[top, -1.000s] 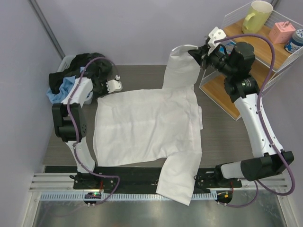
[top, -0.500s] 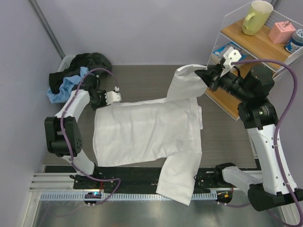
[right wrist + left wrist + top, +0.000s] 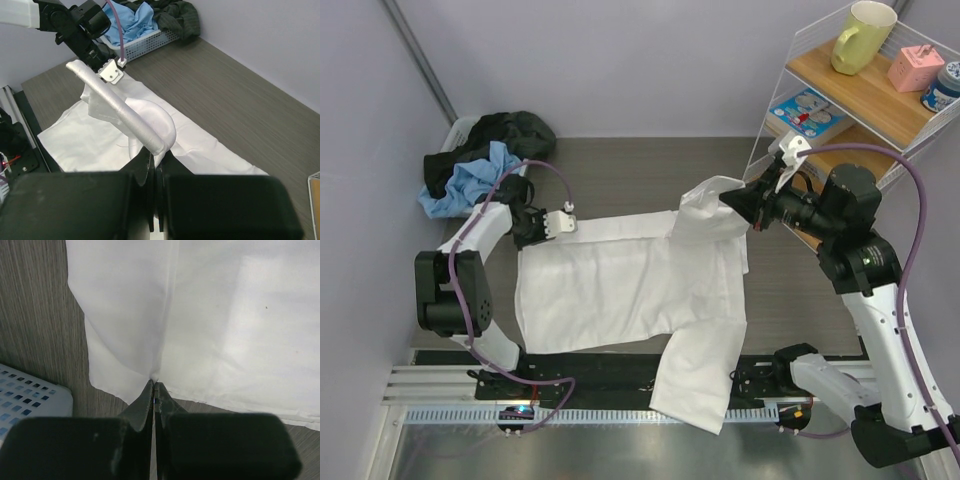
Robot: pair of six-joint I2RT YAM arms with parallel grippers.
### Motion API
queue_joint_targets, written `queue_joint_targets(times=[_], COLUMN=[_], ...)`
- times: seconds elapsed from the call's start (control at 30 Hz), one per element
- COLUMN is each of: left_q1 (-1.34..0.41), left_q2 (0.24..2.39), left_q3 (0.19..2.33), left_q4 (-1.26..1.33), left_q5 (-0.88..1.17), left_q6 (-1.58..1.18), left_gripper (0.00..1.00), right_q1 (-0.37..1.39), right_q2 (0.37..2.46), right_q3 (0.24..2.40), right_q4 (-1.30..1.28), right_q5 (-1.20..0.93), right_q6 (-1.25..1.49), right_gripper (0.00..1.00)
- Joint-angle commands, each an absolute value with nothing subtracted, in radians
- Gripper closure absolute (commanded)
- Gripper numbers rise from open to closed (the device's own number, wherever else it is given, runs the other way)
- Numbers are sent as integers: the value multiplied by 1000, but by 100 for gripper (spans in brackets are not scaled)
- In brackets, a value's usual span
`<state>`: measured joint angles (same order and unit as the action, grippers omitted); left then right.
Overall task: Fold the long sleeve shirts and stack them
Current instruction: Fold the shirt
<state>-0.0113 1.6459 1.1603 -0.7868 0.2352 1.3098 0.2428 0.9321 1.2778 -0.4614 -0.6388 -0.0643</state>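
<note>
Working down from the table (image 3: 620, 165): the white shirt (image 3: 620, 280) lies spread flat across its middle, the body mostly smooth. The laundry basket (image 3: 461, 128) of dark and blue clothes sits well apart at the far left corner, and the wire shelf (image 3: 860, 90) stands off to the right. The near sleeve (image 3: 698, 375) droops over the table's front edge between the arm bases. The far sleeve (image 3: 705, 205) is raised off the cloth in an arch, its end pinched in my right gripper (image 3: 745, 205). My left gripper (image 3: 558, 222) sits low at the shirt's far left corner.

Both are clamped thin on cloth. The left fingers (image 3: 142, 402) meet on the very edge of the fabric, where a crease runs away from the pinch. The right fingers (image 3: 145, 167) meet on the sleeve, which curls up and over from between them.

I judge the step in hand to be folding that raised sleeve across the body. To do it well I'd carry the right gripper low and leftward so the sleeve lies down straight, not twisted. I'd use the left pinch purely as an anchor — no tugging, since cloth this thin will likely drag and wrinkle the whole panel. I'd let go only once the sleeve end rests flat on the body.
</note>
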Motion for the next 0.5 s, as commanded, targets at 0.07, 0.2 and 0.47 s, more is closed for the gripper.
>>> queue_joint_targets(times=[0.07,0.2,0.47], left_q1=[-9,-9,-14], left_q2=[1572,1568,1585], left_q3=[1158,1152,1114], left_q4=[-785,-805,-815], left_q5=[267,267,236], left_q6=[1342,1356,1381], left_gripper=[100,100,100], right_q1=[261,261,262], right_q2=[871,858,838], right_q3=[1308,1318,1235], right_q4=[-508,-534,-566], right_q5=[-649,-652,-681], right_q6=[-3,-8,-3], right_gripper=[99,99,99])
